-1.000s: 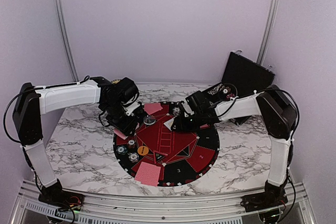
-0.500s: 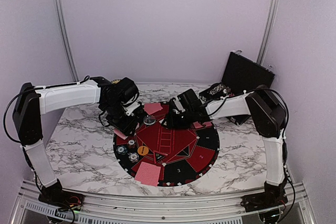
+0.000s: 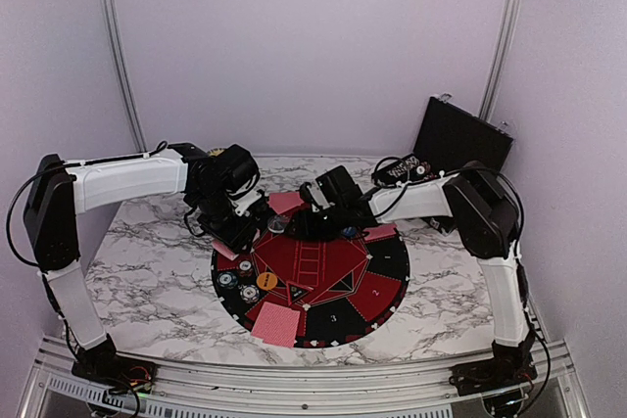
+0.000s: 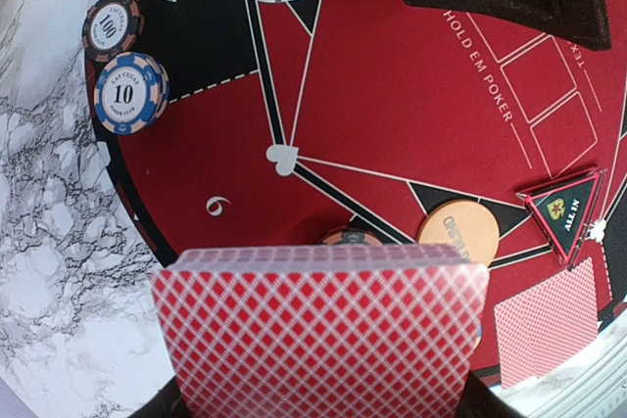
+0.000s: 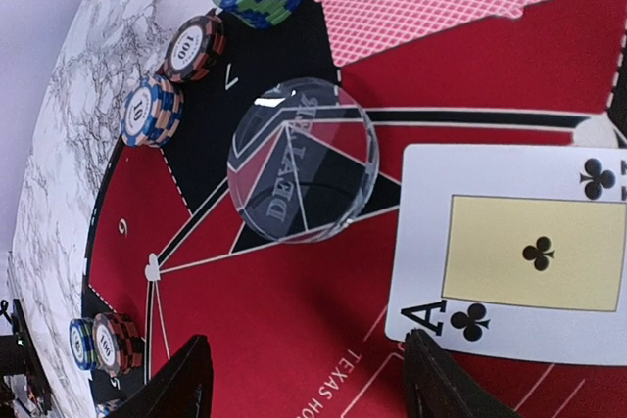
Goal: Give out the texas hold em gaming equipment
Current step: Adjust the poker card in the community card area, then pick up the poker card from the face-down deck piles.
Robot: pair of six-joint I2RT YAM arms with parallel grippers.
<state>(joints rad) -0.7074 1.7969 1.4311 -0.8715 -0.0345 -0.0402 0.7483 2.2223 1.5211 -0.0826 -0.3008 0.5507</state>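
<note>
The right pincer (image 5: 309, 379) is now swung left over the mat (image 4: 392, 95) and held open beside a face-up ace (image 5: 529, 252), the deck (image 4: 318, 330) is gripped in the left pincer (image 3: 238, 232), so cards seem half dealt and another must be pinched off.

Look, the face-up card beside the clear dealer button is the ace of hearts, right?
Not hearts. The face-up card beside the clear dealer button is the ace of clubs; the right wrist view shows it.
</note>
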